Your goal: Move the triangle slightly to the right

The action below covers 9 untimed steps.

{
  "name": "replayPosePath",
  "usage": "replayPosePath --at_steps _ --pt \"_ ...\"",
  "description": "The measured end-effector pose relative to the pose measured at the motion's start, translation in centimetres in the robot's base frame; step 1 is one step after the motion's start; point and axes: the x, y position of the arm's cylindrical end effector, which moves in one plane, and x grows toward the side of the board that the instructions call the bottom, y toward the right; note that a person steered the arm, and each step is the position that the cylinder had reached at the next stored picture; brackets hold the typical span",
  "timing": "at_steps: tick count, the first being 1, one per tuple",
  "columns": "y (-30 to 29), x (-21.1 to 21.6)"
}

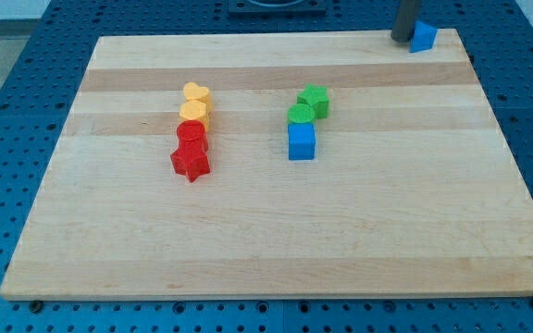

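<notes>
A blue triangle block (424,37) lies at the board's top right corner. My tip (402,40) stands right at the triangle's left side, touching it or nearly so. The dark rod rises from there out of the view's top edge.
On the wooden board (266,250), a yellow heart (196,93), a second yellow block (193,112), a red cylinder (191,135) and a red star (191,163) form a column left of centre. A green star (314,99), green cylinder (300,115) and blue cube (301,141) cluster at centre.
</notes>
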Motion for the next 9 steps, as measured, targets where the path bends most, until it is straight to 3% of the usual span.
replayPosePath --at_steps 9 --pt "2.6 -1.5"
